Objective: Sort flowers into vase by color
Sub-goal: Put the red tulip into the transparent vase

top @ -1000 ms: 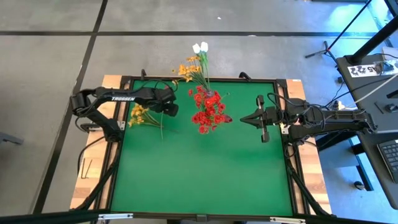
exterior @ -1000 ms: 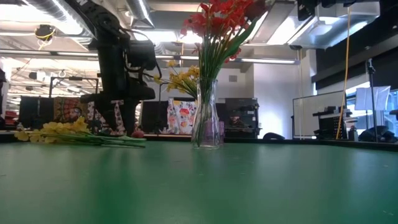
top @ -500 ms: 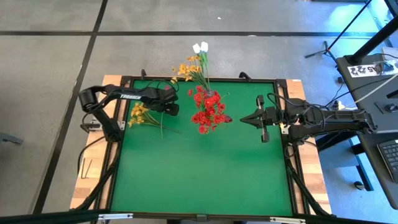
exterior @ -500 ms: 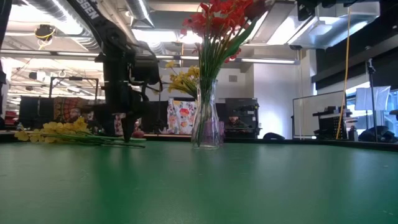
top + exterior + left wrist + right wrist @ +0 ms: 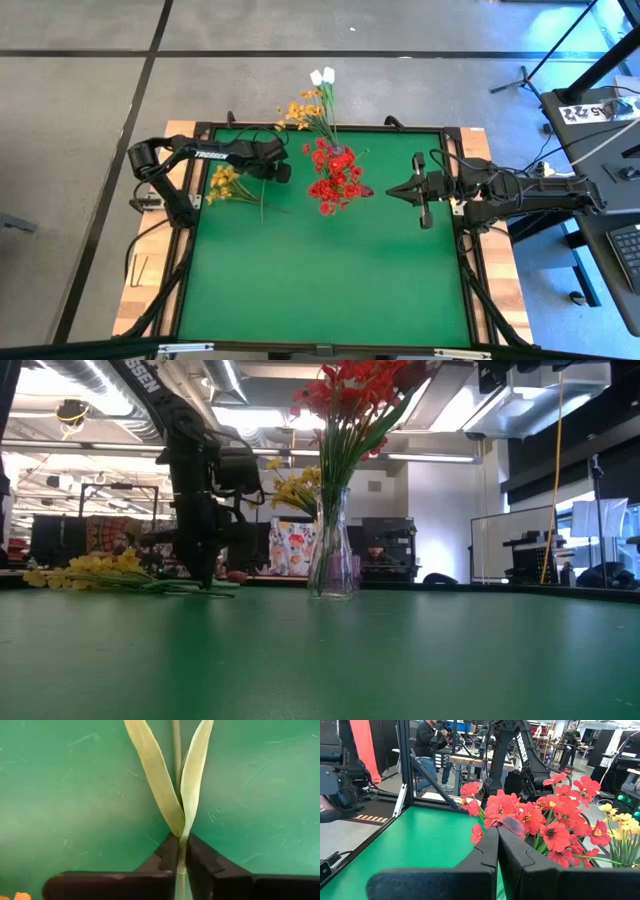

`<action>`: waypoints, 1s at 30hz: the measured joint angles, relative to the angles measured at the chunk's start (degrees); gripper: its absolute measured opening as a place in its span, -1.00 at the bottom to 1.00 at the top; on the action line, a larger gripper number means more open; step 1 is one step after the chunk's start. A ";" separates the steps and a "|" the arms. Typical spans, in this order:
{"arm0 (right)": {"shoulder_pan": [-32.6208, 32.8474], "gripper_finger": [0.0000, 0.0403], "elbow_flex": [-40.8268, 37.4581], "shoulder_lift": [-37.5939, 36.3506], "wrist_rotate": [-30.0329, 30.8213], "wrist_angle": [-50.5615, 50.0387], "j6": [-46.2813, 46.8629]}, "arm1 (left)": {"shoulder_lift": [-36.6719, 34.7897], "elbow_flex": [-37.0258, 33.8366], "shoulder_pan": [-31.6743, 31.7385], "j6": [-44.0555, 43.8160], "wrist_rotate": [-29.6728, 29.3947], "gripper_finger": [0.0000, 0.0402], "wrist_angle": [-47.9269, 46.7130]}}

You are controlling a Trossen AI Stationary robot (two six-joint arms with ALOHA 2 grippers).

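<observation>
A yellow flower [image 5: 222, 183] lies flat on the green mat at the far left, its thin stem [image 5: 262, 200] running toward the middle of the mat. My left gripper [image 5: 272, 176] stands on the stem of a dark red tulip, fingertips down on the mat [image 5: 207, 582], shut on it [image 5: 181, 842]. A clear glass vase [image 5: 333, 555] stands at the far middle of the table, holding red flowers [image 5: 335, 182], orange flowers [image 5: 298, 112] and white buds [image 5: 322, 76]. My right gripper [image 5: 392, 190] hovers shut to the right of the red blooms, touching nothing [image 5: 497, 845]. My left gripper pinches the tulip's stem [image 5: 180, 851] between its two fingers, right where two pale green leaves [image 5: 160, 780] branch off. The fingers come from above, pointing down, and lie across the stem. The flower rests flat on the mat along its whole length.
The near half of the green mat [image 5: 320, 290] lies bare. A black frame [image 5: 455, 135] runs around the table. Beyond the far edge stand other robot arms and people [image 5: 427, 740].
My left gripper has gone down from just above the mat onto the dark red tulip's stem, and its fingers have shut on it. The flower lies where it was.
</observation>
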 joint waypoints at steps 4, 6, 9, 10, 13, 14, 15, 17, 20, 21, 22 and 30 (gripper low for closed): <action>-0.01 -0.95 0.00 0.00 0.00 0.00 0.10 | -0.92 -0.04 -0.27 0.44 -1.60 -0.96 -0.59; -0.01 -0.95 0.00 0.00 0.00 -0.05 0.13 | -2.48 -0.04 -0.83 0.63 -3.20 -0.97 -0.71; 0.00 -0.95 0.00 0.00 0.02 -0.26 0.17 | -6.37 -0.04 -1.59 0.60 -4.54 -0.98 -1.52; -0.02 -0.95 0.00 0.00 0.01 -0.28 0.23 | -8.10 -0.04 -1.72 0.60 -4.69 -0.98 -1.80; -0.01 -0.95 0.00 0.00 0.02 -0.28 0.50 | -14.33 -0.04 -2.39 0.59 -6.44 -0.99 -3.19; -0.01 -0.95 0.00 0.00 0.02 -0.26 0.52 | -16.60 -0.04 -2.71 0.57 -7.32 -0.99 -3.51; 0.00 -0.95 0.00 0.00 0.02 -0.26 0.59 | -18.97 -0.04 -3.05 0.57 -8.16 -0.99 -3.99; 0.00 -0.95 0.00 0.00 0.02 -0.26 0.59 | -23.77 -0.04 -3.96 0.52 -9.97 -0.99 -4.33; -0.02 -0.95 0.00 0.00 0.93 -0.23 0.59 | -30.28 -0.04 -6.05 1.08 -13.16 -0.99 -3.86; -0.01 -0.95 0.00 0.00 1.31 -0.21 0.59 | -32.39 -0.04 -7.13 1.90 -14.64 -0.99 -3.13; -0.02 -0.95 0.00 0.00 1.65 -0.16 0.59 | -34.24 -0.04 -8.45 3.40 -16.08 -0.99 -1.59; -0.02 -0.95 0.00 0.00 4.64 2.34 -0.16 | -41.49 -0.04 -24.30 21.64 -21.10 -1.00 24.31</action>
